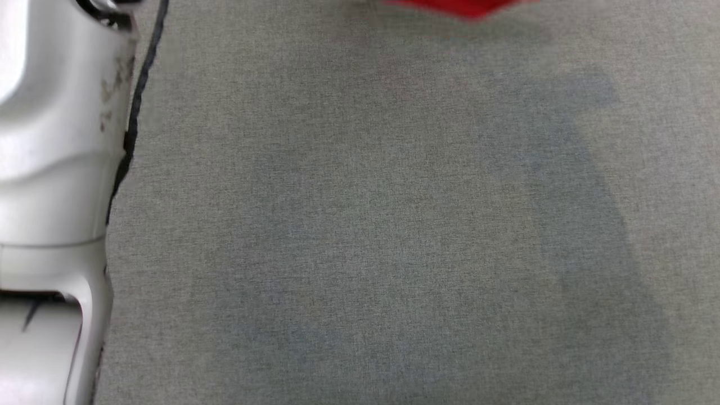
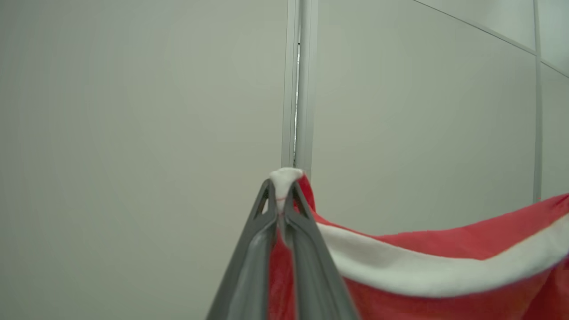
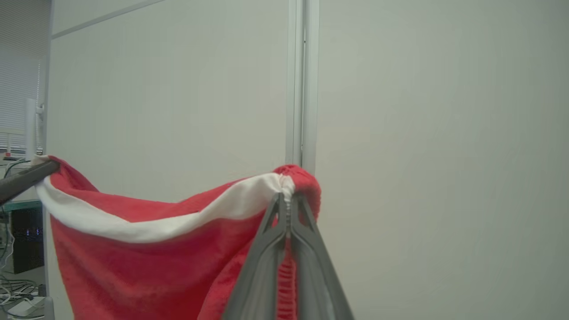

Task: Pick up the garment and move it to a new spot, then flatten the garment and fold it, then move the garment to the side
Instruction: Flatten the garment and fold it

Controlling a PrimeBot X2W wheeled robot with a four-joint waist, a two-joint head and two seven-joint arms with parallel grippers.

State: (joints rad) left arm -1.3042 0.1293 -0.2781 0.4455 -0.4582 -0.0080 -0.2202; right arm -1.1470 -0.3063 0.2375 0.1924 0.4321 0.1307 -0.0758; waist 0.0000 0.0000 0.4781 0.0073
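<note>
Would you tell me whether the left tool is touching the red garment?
Touching. The left wrist view shows the left tool closed on the white-trimmed edge of the red garment, cloth bunched between its tips.

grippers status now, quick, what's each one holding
left gripper: jaws shut on the red garment, at one top corner.
right gripper: jaws shut on the same garment, at the other top corner.

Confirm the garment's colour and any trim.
Red garment with a white band along its upper edge; best seen in the right wrist view.
</note>
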